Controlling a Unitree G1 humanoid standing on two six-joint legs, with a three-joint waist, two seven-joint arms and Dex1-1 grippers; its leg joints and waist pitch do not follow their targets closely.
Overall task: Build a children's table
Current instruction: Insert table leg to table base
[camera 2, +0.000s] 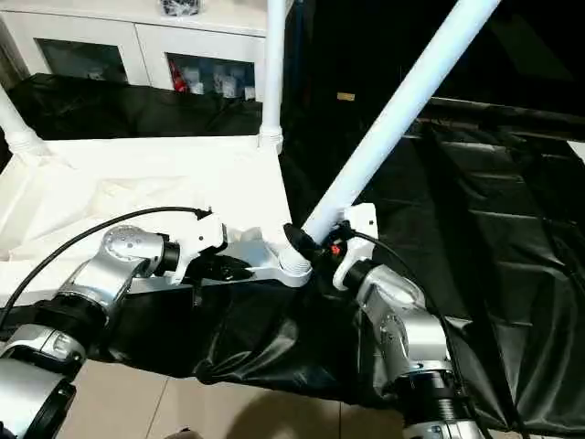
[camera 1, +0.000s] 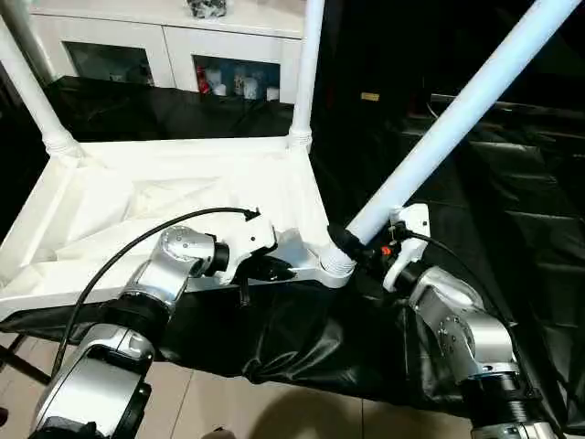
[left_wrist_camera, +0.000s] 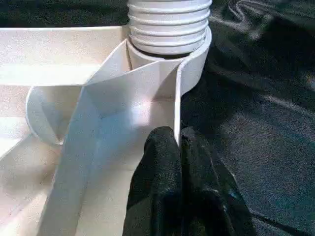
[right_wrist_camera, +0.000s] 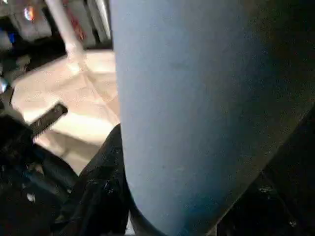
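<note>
The white table top [camera 1: 110,201] lies upside down on a black sheet. Two white legs stand upright in its far corners, one on the left [camera 1: 32,91] and one on the right [camera 1: 306,73]. A third leg [camera 1: 457,119] leans up and to the right, with its ribbed end [left_wrist_camera: 170,24] at the near right corner socket [camera 1: 336,267]. My right gripper [camera 1: 352,245] is shut around this leg just above the socket, one black finger [right_wrist_camera: 106,182] showing beside the leg [right_wrist_camera: 187,113]. My left gripper [camera 1: 274,270] is shut on the top's thin near rim, close to that corner, with its fingers [left_wrist_camera: 167,162] pinching the wall.
The black sheet [camera 1: 512,210] covers the work surface and hangs over its near edge above the tiled floor [camera 1: 228,402]. A white cabinet [camera 1: 174,46] with glass doors stands behind the table top. A black cable loops from my left forearm.
</note>
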